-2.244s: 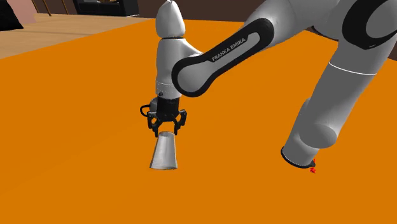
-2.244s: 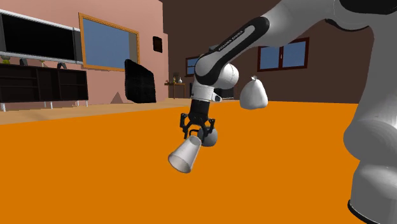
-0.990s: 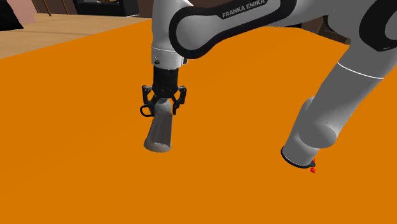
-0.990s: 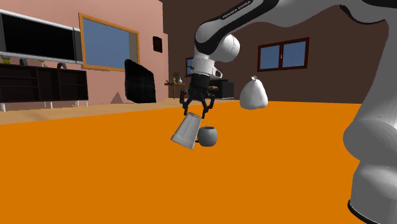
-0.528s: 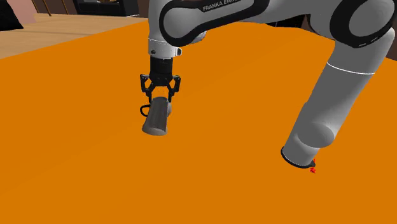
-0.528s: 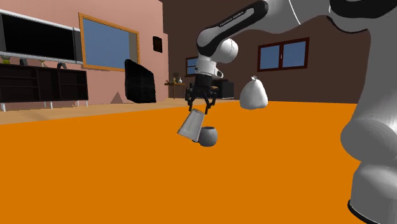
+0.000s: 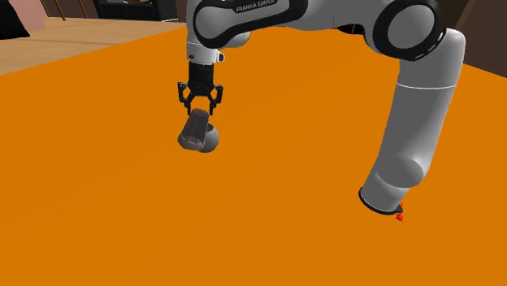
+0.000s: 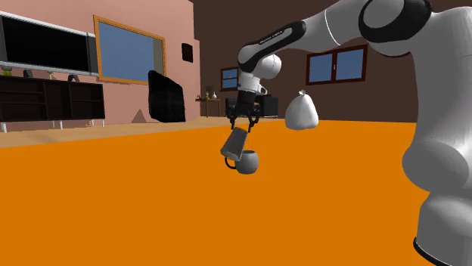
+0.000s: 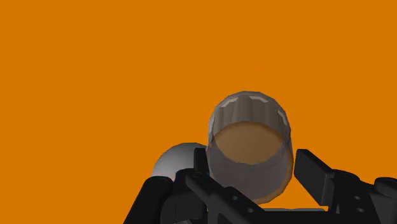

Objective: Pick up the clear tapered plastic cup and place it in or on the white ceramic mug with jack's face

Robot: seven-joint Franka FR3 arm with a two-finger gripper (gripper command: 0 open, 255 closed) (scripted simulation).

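White arm [image 7: 420, 101], dark joints [image 7: 413, 27], black tool [image 7: 199, 108], FRANKA EMIKA lettering [image 7: 253, 6]

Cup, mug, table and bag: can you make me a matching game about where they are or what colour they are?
Things:
1. cup
2. mug
3. table
4. bag

Descriptions:
A. orange all over
B. up in the air, tilted, clasped by the jaws
C. white, far at the back
D. grey and round, standing on the table

Right pairs: 1-B, 2-D, 3-A, 4-C.
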